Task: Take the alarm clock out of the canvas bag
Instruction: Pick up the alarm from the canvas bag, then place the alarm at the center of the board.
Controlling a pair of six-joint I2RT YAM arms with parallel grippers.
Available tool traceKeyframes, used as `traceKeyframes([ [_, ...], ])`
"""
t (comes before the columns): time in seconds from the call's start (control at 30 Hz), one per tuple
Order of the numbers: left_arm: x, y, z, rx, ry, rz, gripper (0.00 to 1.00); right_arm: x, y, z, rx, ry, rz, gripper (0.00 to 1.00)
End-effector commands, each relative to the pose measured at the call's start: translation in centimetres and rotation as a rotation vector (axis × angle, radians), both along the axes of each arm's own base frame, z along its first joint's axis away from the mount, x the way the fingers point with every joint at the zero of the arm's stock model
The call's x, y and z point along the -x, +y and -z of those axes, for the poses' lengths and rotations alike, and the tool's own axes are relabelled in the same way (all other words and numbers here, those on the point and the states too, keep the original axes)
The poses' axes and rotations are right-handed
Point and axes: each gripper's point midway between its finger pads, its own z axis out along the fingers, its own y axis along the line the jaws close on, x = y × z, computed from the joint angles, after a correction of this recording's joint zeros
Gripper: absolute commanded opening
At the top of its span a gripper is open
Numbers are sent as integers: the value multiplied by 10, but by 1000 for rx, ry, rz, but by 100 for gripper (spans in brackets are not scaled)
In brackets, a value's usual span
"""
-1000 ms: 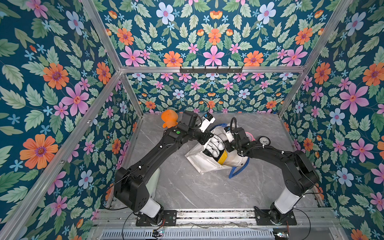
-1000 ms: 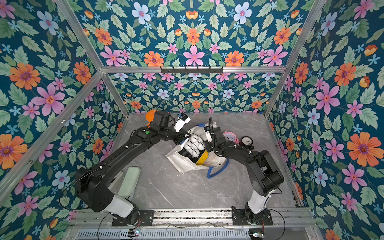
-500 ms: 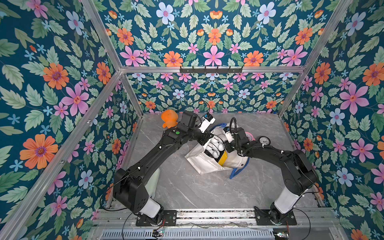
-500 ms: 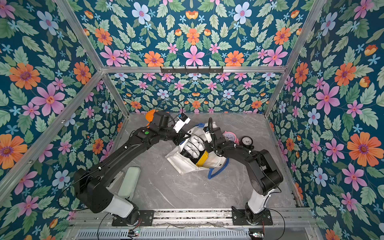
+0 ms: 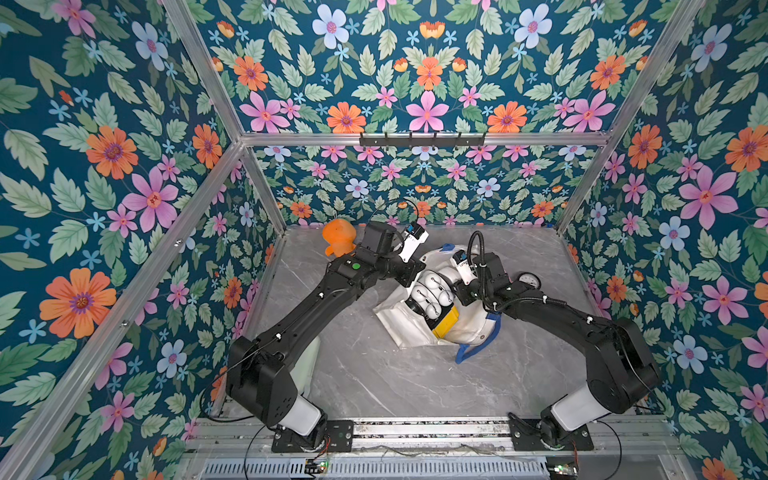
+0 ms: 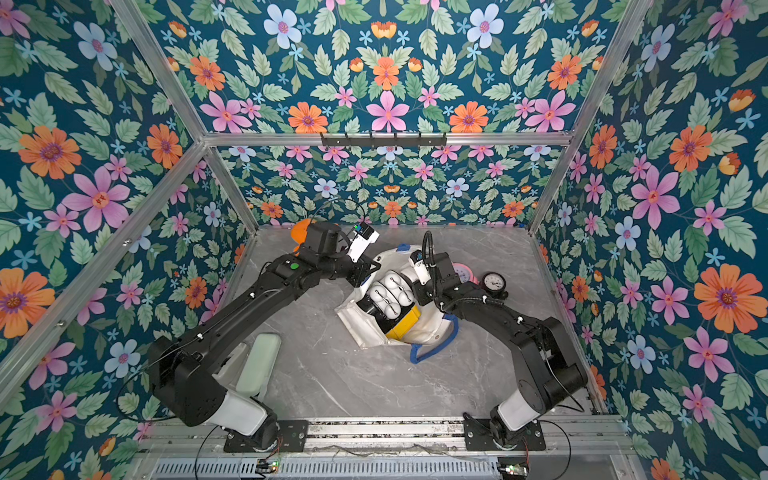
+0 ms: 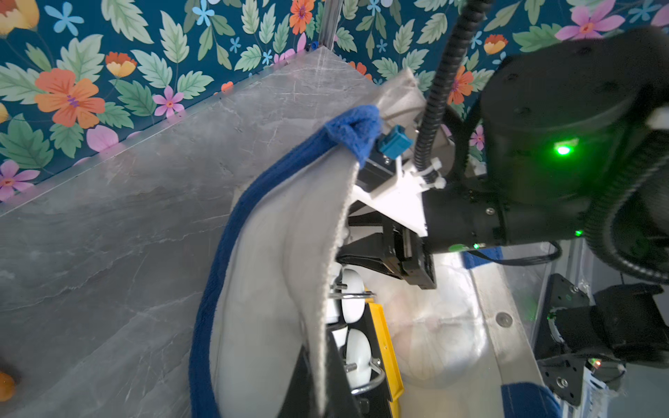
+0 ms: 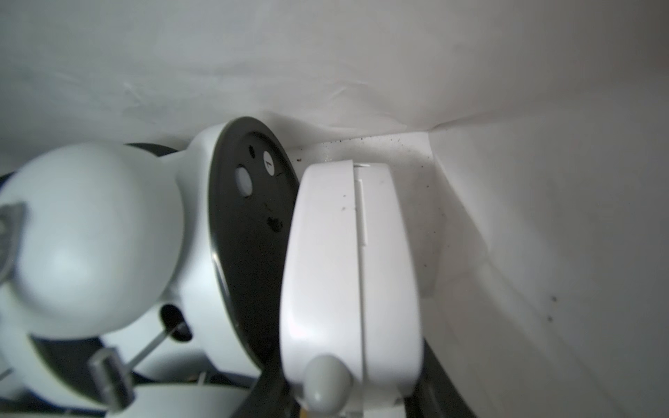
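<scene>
Several white alarm clocks [image 5: 430,291] lay packed inside the canvas bag [image 5: 397,322], which lay in the middle of the grey table [image 5: 374,386]. The left gripper [image 5: 409,272] was pinched tight on the bag's top edge and lifted its mouth up. The right gripper [image 7: 378,258] reached into that mouth. In the right wrist view, one white clock [image 8: 347,271] sat very close, between the dark fingers [image 8: 430,391]. They squeezed it.
</scene>
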Motion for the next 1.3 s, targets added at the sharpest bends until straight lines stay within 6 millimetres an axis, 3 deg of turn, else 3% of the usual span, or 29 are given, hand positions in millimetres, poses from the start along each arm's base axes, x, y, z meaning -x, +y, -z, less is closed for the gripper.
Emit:
traceKeyframes([
  [0.0, -16, -2, -17, 35, -82, -45, 0, -2, 6, -24, -33, -68, -35, 14],
  [0.33, -31, 5, -18, 26, -98, -138, 0, 14, -1, -58, -49, -86, -27, 13],
  [0.77, -46, 19, -25, 13, -125, -259, 0, 38, 4, -103, -173, -112, -68, 12],
  [1.27, -56, 52, -39, -23, -190, -438, 0, 85, 8, -182, -354, -156, -176, 12],
])
